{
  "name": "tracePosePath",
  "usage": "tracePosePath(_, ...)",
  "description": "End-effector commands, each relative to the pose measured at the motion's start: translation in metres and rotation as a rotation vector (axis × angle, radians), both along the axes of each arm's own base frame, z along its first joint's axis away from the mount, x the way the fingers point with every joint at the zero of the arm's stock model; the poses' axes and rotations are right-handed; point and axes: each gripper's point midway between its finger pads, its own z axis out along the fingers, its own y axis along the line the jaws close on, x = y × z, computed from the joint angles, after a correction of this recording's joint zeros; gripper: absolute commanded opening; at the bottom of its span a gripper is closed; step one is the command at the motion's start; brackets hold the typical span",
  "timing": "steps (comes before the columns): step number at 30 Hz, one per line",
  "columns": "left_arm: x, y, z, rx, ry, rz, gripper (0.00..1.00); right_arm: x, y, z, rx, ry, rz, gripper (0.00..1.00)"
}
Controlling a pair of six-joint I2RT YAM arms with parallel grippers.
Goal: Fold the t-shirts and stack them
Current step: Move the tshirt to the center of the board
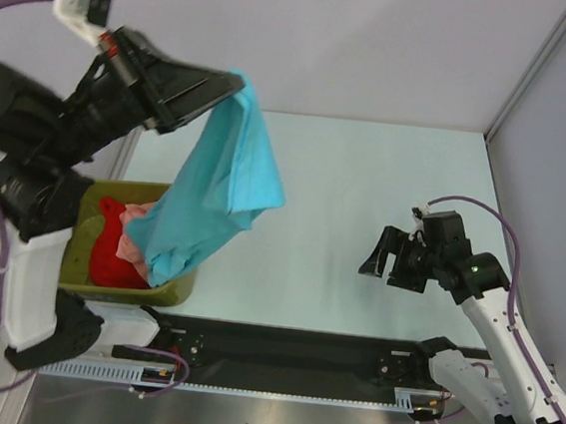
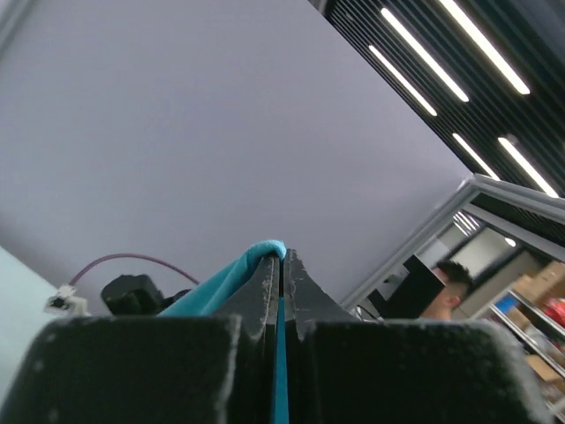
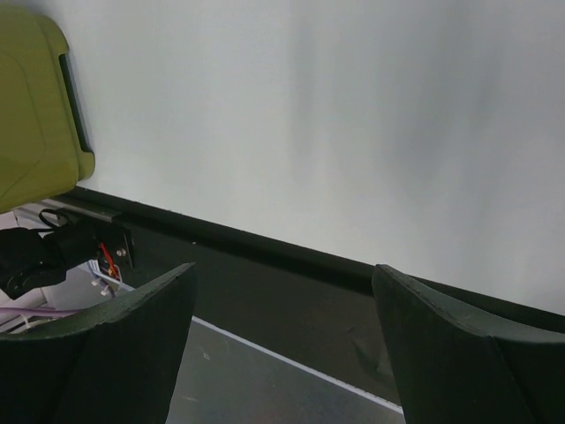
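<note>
My left gripper (image 1: 237, 80) is raised high at the upper left and is shut on the turquoise-blue t-shirt (image 1: 214, 200), which hangs from it down into the olive-green tub (image 1: 98, 209). The left wrist view shows the blue cloth (image 2: 216, 287) pinched between the closed fingers. The salmon-pink t-shirt (image 1: 133, 233) and the red t-shirt (image 1: 113, 256) lie crumpled inside the tub. My right gripper (image 1: 376, 261) is open and empty, low over the table at the right, far from the shirts. Its fingers (image 3: 106, 344) show spread apart in the right wrist view.
The pale table (image 1: 363, 210) stretches between the tub and the right arm. A black rail (image 1: 290, 348) runs along the near edge. The tub corner shows in the right wrist view (image 3: 35, 115). Walls close in the back and right side.
</note>
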Motion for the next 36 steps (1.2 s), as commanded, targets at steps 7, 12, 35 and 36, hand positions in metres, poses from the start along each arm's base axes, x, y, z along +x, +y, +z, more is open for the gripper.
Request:
tracePosePath(7,-0.01,-0.104,0.01,0.016,-0.031,-0.255,0.0,-0.008,-0.014,0.012,-0.037,-0.039,-0.055,0.88)
tracePosePath(12,-0.029,-0.148,-0.01,0.069,-0.016,-0.349,0.0,-0.014,-0.022,0.006,-0.063,-0.038,-0.074,0.89)
tracePosePath(35,-0.023,-0.024,-0.38,0.907,0.55,0.318,0.93,0.027,-0.018,0.001,-0.053,-0.077,-0.082,1.0)
tracePosePath(36,-0.023,-0.007,-0.389,0.933,0.564,0.357,0.92,0.026,0.003,-0.001,-0.029,-0.068,-0.004,1.0)
